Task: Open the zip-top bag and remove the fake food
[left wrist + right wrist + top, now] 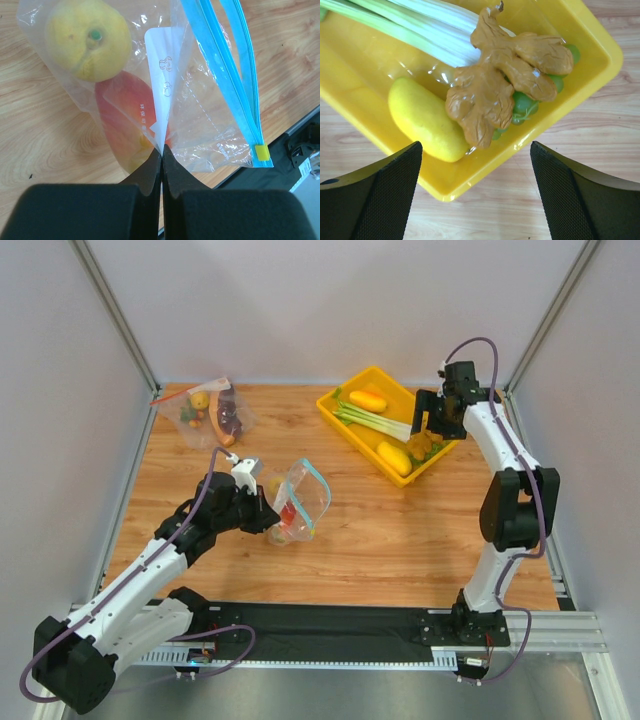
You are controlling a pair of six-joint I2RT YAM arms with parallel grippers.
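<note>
Left of table (400, 540) centre, left gripper (161, 152) pinches bag (205, 115) wall, mouth gaping; yellow and red food (87, 37) inside. Right gripper (474, 165) hangs spread over tray (606, 56). Packing step, likely; next: right reaches for ginger.

Yellow tray (606, 56), ginger (490, 95) against leek (420, 27), claw (475, 146) spread

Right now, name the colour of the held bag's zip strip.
The zip strip is light blue, with a yellow tab; clearest in the left wrist view.
</note>
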